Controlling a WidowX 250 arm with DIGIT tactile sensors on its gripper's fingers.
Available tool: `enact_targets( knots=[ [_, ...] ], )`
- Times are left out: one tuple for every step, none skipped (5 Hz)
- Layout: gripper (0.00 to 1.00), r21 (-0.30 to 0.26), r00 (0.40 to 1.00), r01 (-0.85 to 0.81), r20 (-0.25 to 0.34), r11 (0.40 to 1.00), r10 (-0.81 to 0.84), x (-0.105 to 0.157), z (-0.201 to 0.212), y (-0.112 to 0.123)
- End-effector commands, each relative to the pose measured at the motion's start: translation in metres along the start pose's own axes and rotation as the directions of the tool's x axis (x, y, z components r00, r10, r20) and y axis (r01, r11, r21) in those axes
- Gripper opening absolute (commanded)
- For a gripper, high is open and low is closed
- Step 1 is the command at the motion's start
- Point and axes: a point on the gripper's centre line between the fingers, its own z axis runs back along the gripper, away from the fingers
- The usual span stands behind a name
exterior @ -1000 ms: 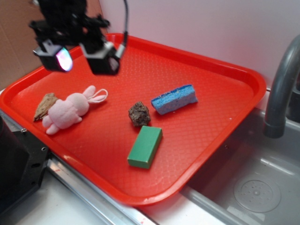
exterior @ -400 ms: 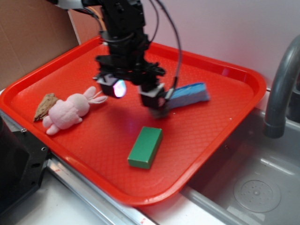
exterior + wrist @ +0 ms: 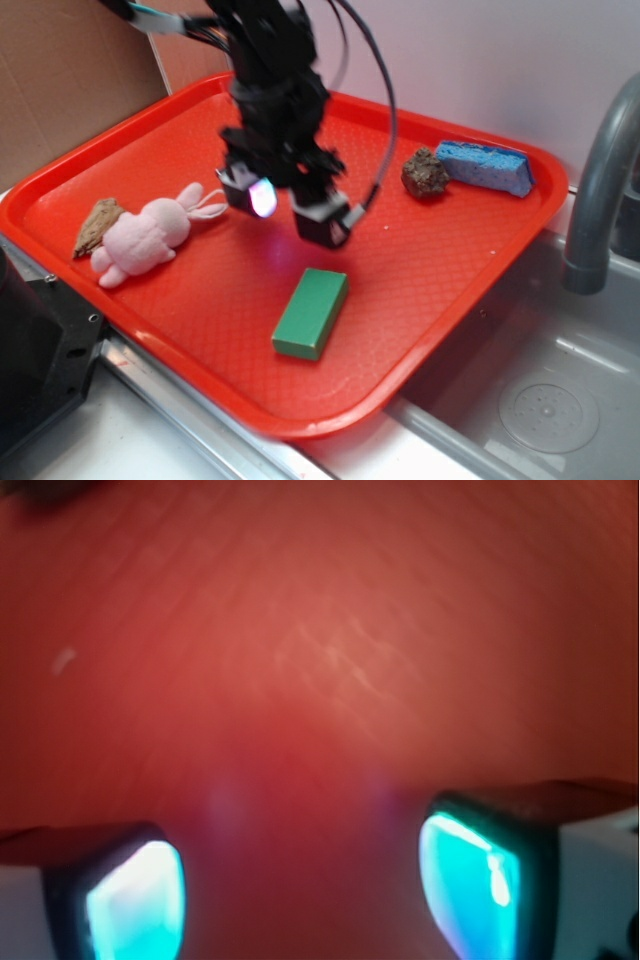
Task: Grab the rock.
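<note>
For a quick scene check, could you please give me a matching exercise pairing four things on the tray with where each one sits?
Things:
1. rock
2. green block
3. pink plush bunny
4. gripper

Places:
A. left part of the tray, beside a tan pointed piece
B. far right, next to the blue sponge
C. above bare tray, empty
D. near front edge of the tray

Pairs: 1-B, 2-D, 3-A, 4-C

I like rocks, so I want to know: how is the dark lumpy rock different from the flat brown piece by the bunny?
The rock is dark, roundish and bumpy; the flat brown piece is lighter tan and pointed. The rock sits near the tray's far right corner, beside the blue sponge; the flat piece lies at the left edge, touching the pink bunny. Both are brown and rest on the red tray.
</note>
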Motion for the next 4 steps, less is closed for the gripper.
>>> enact_targets(
  knots=[
    [1.0,-0.027,0.97,0.233,0.075,0.972,-0.231,0.033,0.067,-0.006],
    [1.0,0.062,0.943,0.332,0.007,0.941,-0.333,0.059,0.031,-0.03],
    [1.0,0.079,0.894,0.444,0.025,0.893,-0.447,0.071,-0.007,-0.051],
    [1.0,0.073,0.87,0.484,0.067,0.872,-0.488,0.069,-0.024,-0.064]
  ],
)
